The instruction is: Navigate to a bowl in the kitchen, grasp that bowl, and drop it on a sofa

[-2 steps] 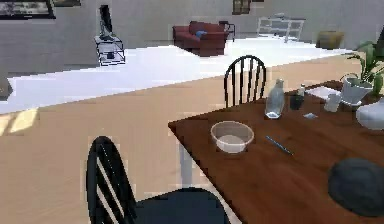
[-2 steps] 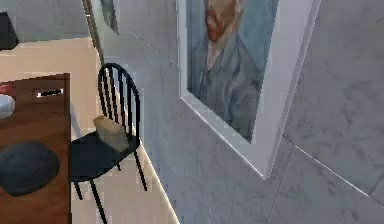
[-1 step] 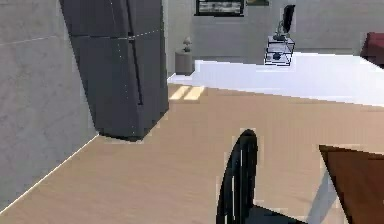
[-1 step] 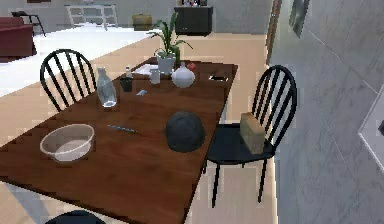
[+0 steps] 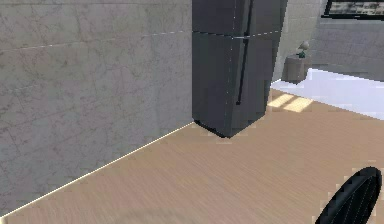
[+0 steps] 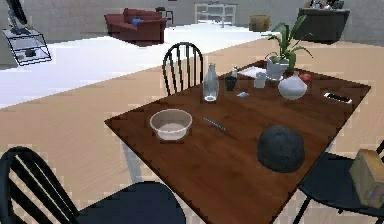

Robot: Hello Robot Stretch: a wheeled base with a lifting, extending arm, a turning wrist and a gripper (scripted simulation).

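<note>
Looking ahead, there's a grey stone-look wall (image 5: 90, 90) on the left, then a tall dark fridge (image 5: 235, 60) standing on the light wood floor (image 5: 220, 170) against that wall.

Out to the arm side, a black spindle-back chair (image 6: 60, 190) sits in the near left corner. Way off at the back is a red sofa (image 6: 135, 22), well apart from everything else. Then comes the dark brown wooden worktop (image 6: 225, 175). The pale round bowl (image 6: 171, 124) sits near its left corner, upright, with bare wood all around it.

Behind the bowl is a second black chair (image 6: 182, 65), tucked against the far edge. Just right of the bowl there's a clear glass bottle (image 6: 210, 83) further back and a thin pen lying flat. Further right: a leafy potted plant (image 6: 280, 50), a white rounded vase (image 6: 292, 87), and a dark dome-shaped lump (image 6: 281, 148) near the front edge.

No way to tell how the fingers are set.
</note>
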